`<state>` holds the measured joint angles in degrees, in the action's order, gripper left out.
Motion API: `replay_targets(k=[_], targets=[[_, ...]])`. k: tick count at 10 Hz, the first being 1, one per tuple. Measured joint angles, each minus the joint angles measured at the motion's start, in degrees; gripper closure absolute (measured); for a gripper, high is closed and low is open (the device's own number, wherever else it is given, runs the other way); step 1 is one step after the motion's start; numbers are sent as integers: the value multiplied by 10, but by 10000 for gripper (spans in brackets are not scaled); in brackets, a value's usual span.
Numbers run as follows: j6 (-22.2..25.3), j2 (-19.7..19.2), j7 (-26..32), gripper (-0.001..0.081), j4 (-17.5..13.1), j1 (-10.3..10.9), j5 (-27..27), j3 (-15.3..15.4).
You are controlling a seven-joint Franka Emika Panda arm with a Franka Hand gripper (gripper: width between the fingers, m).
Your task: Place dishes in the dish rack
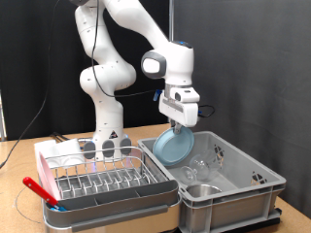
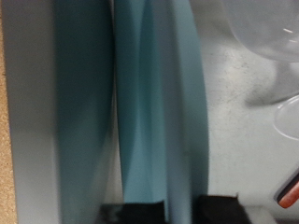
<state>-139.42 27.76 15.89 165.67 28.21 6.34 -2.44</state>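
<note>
While the pincer hangs over the grey bin, it is closing on the rim of the light-blue plate, which stands on edge below the fingers, inside the bin at its near-rack end. Dish rack sits beside the bin, toward the exterior view's left of the plate; a pink plate stands in it at its left edge. Clear glass pieces and a small steel bowl lie in the bin. Red utensil rests at the rack's left edge. No readable writing or brands.
</note>
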Motion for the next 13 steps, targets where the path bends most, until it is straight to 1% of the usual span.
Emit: replay_targets(k=[1, 2, 3, 4, 5, 6, 8, 10, 13], targets=[[-8, 4, 0, 741, 0, -4, 1, 0], [-25, 12, -4, 742, 0, -14, 7, 2], [-44, 26, -17, 742, 0, -29, 21, 5], [-52, 43, -26, 782, -2, -43, 27, 8], [-49, 64, -26, 782, -7, -52, 27, 6], [-31, 83, -26, 801, -16, -57, 27, 1], [35, 109, -15, 804, -34, -60, 25, -11], [66, 124, -6, 806, -38, -60, 25, -21], [94, 139, 8, 806, -39, -63, 26, -34]])
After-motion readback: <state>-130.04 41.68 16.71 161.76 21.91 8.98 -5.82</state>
